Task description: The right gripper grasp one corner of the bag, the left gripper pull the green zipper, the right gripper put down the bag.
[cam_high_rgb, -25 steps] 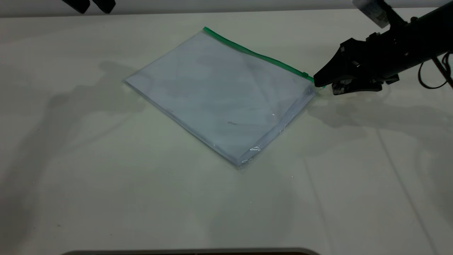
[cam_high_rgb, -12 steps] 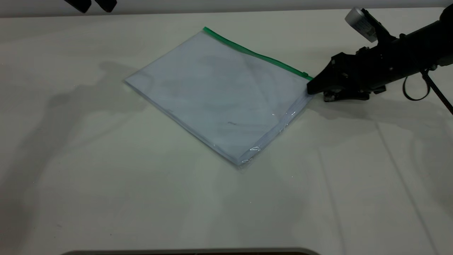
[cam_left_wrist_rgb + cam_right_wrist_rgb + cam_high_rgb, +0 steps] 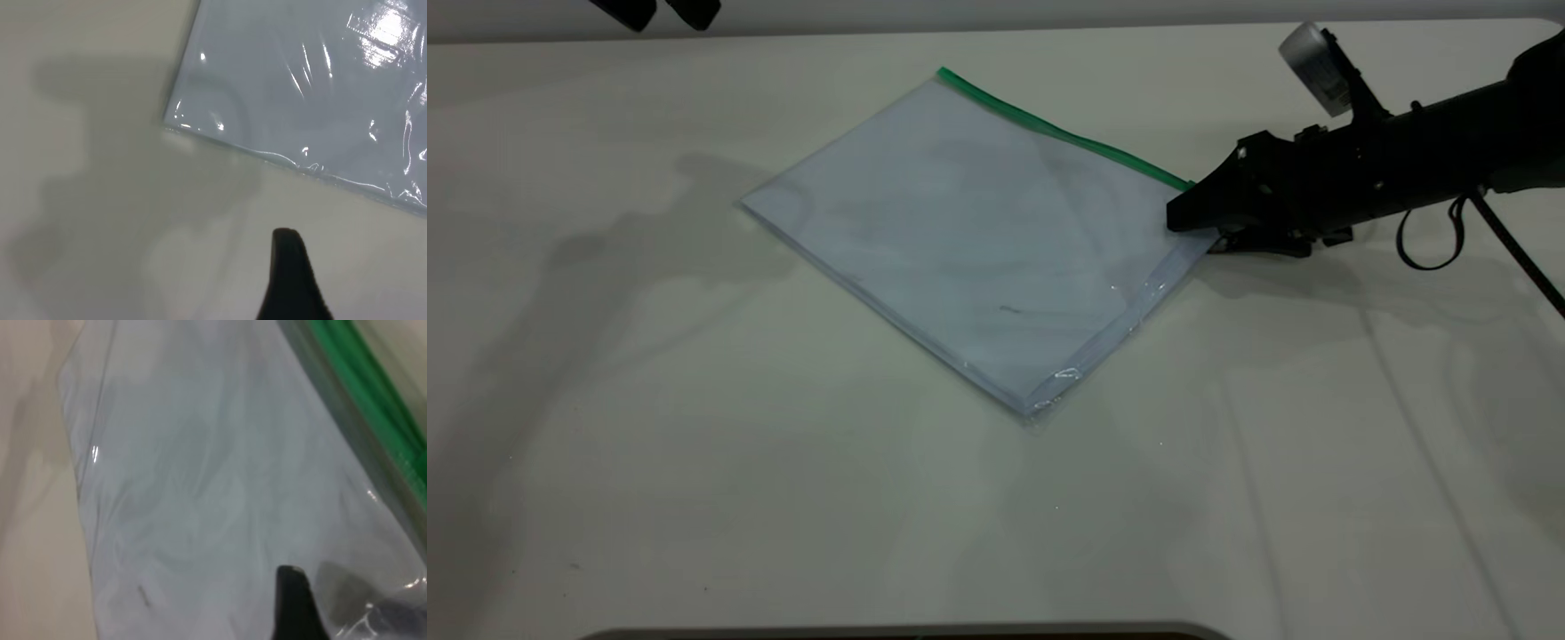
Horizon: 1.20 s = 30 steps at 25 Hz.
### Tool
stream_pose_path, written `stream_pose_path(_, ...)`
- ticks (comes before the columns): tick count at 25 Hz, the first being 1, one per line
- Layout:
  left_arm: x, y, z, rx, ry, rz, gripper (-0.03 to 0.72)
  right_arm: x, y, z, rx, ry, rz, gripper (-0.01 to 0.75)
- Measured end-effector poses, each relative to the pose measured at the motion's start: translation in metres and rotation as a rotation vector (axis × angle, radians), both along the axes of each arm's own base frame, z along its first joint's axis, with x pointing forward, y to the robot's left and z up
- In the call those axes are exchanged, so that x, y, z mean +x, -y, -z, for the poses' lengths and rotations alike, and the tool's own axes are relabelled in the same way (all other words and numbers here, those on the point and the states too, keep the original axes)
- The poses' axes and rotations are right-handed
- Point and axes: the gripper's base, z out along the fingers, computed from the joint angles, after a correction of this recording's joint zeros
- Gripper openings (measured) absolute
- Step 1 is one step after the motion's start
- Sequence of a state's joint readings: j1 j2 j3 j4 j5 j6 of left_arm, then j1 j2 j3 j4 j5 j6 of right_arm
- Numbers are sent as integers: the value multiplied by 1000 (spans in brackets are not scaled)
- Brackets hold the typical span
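Observation:
The bag (image 3: 978, 240) lies flat on the table, a clear pouch with pale blue-white sheets inside. The green zipper (image 3: 1058, 133) runs along its far long edge, with its slider tab (image 3: 1190, 186) at the right end. My right gripper (image 3: 1193, 233) is at the bag's right corner, by the slider, with its jaws apart, one above the plastic and one below. In the right wrist view, one finger (image 3: 293, 607) lies over the bag (image 3: 200, 487), beside the zipper (image 3: 363, 393). My left gripper (image 3: 654, 11) hangs open at the far left, apart from the bag (image 3: 300, 80).
The pale table (image 3: 694, 444) carries only the bag. A dark rounded edge (image 3: 907, 633) shows at the front. The right arm's black cable (image 3: 1432, 244) loops beside its body.
My right gripper has moved left and its jaws now straddle the bag's right corner. The bag and the left gripper have not moved.

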<state>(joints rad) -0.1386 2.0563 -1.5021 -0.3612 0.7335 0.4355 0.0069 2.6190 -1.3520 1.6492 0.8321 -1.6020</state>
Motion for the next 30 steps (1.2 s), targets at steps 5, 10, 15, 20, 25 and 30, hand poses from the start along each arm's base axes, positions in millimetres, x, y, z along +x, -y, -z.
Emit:
stream_pose_path(5,2,0,0,7,29,20,561,0,-6,-6,63,46,-43,90)
stream_pose_path(10,6,0,-2,33,113,142,561,6,-11,-17,108,126,-163,33)
stream_pose_path(15,7,15,-7,-25,215,312,561,24,-26,-43,101,207,-362,33)
stream_pose_path(20,3,36,-12,-94,287,480,561,37,-61,-67,44,243,-583,33)
stream_pose_path(25,-2,48,-13,-122,290,555,561,43,-102,-87,-51,254,-741,33)
stream_pose_path(30,-8,50,-12,-131,255,629,561,33,-139,-95,-108,262,-869,33)
